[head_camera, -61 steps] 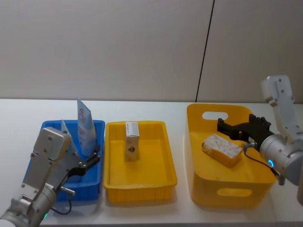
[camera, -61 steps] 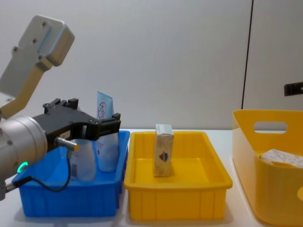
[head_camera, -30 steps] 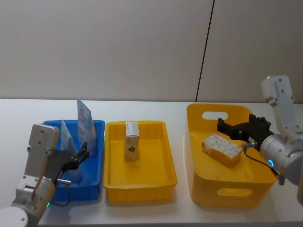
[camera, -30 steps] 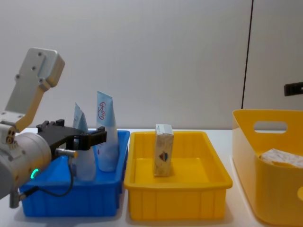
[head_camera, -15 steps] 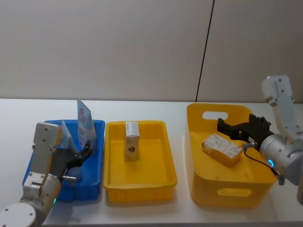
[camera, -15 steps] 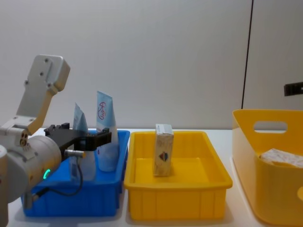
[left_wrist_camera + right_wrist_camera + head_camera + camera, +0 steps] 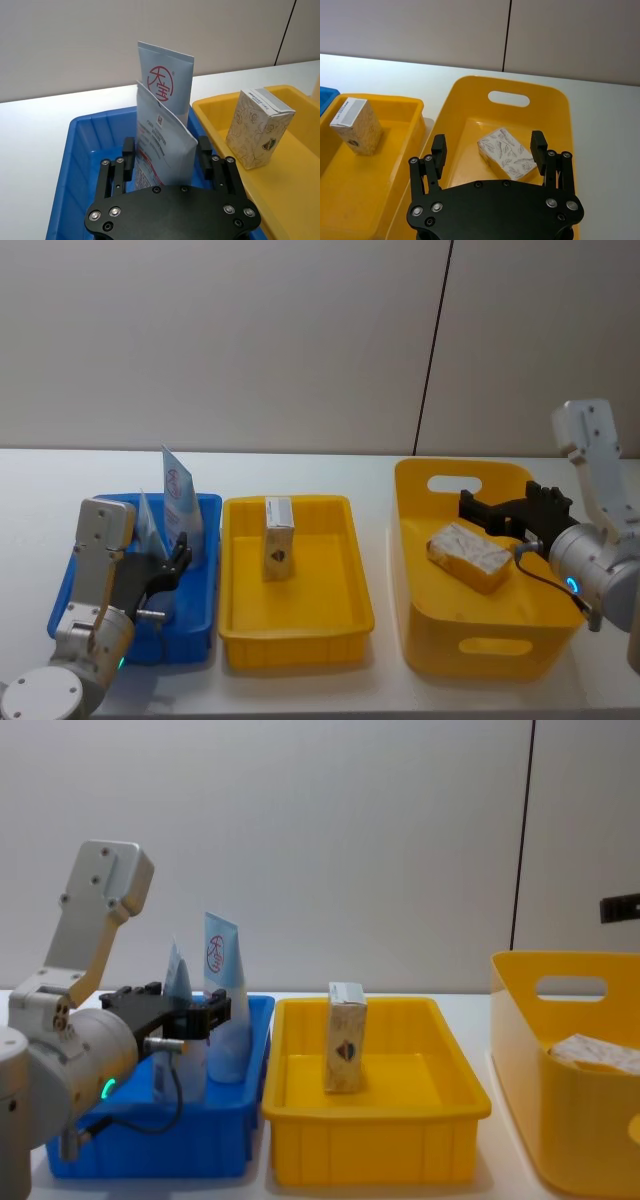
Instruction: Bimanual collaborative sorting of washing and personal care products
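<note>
head / left gripper (image 7: 176, 555): low inside blue tray (image 7: 205, 585), closing on near tube (image 7: 147, 520)
head / blue tray room: far tube (image 7: 178, 502) at rear, near right wall; near tube further forward; front floor bare; right wall just beside yellow tray (image 7: 300, 640)
head / yellow tray room: carton (image 7: 278, 540) upright in rear half, left of middle; floor bare in front and to the right
head / right gripper (image 7: 470, 510): above rear part of basket (image 7: 430, 645), fingers spread, nothing held
head / basket room: pack (image 7: 470, 555) lies slanted mid-floor, gaps to all walls
left wrist / grip: one finger beside each side edge of near tube, closing in, tube upright between them
left wrist / near tube look: pale blue, flat crimped top, small dark print, little code square
left wrist / far tube look: taller, just behind near tube, red round logo near top
left wrist / carton look: cream, faint ornament pattern, dark emblem low on its face, grey top; apart from tray walls
right wrist / grip: fingers wide apart, pack lower down between them, not touching
right wrist / pack look: whitish, grey leaf print, lying slanted
right wrist / basket edges: handle slot (image 7: 508, 98) in far wall; bare floor all round pack
chest / left gripper: at blue tray rim height, near tube rising above it
chest / tubes: both upright; far tube close to tray's right wall
chest / carton: upright, well apart from both side walls
chest / pack: low inside basket, below its rim
</note>
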